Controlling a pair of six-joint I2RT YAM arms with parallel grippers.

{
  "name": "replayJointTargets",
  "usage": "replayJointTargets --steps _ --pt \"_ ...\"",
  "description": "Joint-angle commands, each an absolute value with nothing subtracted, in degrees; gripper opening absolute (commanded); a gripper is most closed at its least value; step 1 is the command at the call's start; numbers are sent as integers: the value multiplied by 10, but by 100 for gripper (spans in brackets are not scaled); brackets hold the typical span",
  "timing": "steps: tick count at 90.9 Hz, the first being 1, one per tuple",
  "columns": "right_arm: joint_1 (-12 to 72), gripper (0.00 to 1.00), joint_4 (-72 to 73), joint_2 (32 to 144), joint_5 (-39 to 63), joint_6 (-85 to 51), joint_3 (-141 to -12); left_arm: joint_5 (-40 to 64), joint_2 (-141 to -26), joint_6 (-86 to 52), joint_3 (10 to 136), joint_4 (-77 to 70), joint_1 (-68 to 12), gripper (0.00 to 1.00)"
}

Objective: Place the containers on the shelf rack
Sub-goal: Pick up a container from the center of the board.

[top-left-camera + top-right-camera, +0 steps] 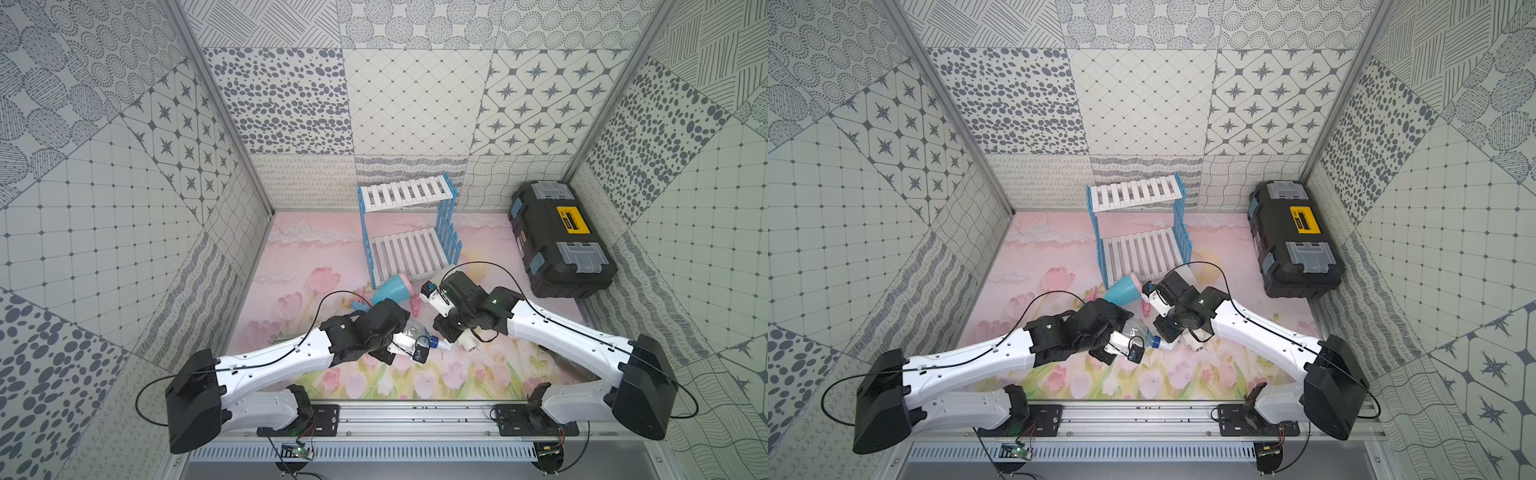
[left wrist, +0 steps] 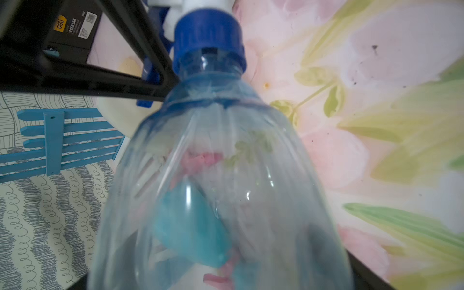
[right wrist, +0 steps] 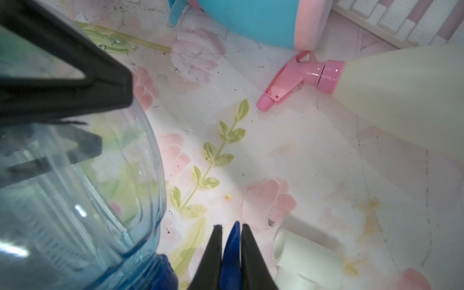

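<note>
Top views, 12 o'clock = back wall. The shelf rack (image 1: 409, 232) stood at 12 on the floral mat (image 1: 457, 374). The black toolbox (image 1: 557, 241) sat at 2, by the side wall.

The clear bottle (image 2: 226, 163) was mid-mat, at 6 from the rack, on its side with the blue collar (image 2: 208, 37) end toward 3. We saw both arms on it.

The left gripper (image 3: 115, 115), on the arm from 8, had its jaws spread wide, one finger on either side of the bottle's body. In the right wrist view one finger lay against the bottle wall and the other showed through it. They weren't squeezing it, but we couldn't tell whether the bottle was off the mat.

The right gripper (image 3: 232, 226), on the arm from 4, was pinched shut on the bottle's blue trigger (image 3: 231, 251), a thin blue blade between two black fingers.

The light blue bottle (image 1: 390, 291) lay on its side at 7 from the rack's lower shelf, pink end near the middle of the rack's front edge.

The cream bottle (image 3: 401, 100) lay on its side at 5 from the rack, mostly under the right arm in both top views. Its pink trigger (image 3: 286, 82) pointed to 7, close to the light blue bottle's pink end; we couldn't tell if they touched.

The white pipe tee (image 3: 308, 258) sat on the mat at 3 from the clear bottle's nozzle, just beside the right gripper.
</note>
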State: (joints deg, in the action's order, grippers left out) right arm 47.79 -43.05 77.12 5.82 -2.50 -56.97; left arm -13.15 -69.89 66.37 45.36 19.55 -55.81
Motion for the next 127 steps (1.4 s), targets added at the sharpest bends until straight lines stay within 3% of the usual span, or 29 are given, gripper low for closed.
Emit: replayJointTargets --steps 1,10,22,38,47,53,63,87,114,127 --pt "481 0 -405 775 79 -22 -587 -209 -725 695 445 80 -564 98" --pt "481 0 -405 774 75 -23 -584 -200 -722 689 445 77 -565 97" --pt "481 0 -404 773 68 -24 -584 -183 -718 670 447 94 -564 82" --pt "480 2 -403 773 56 -27 -582 -171 -711 655 444 100 -564 72" --pt "481 18 -400 770 46 -30 -581 -167 -711 642 443 107 -564 69" --pt "480 45 -399 764 33 -35 -581 -166 -709 627 442 111 -564 68" --pt "480 70 -394 739 -11 -46 -578 -167 -701 577 435 106 -564 68" --pt "479 96 -314 586 -164 -150 -585 -191 -682 375 393 17 -561 64" --pt "448 97 -70 469 -163 -373 -489 -227 -685 132 414 -139 -560 64" --pt "449 97 28 488 -131 -425 -460 -238 -726 80 431 -186 -557 63"
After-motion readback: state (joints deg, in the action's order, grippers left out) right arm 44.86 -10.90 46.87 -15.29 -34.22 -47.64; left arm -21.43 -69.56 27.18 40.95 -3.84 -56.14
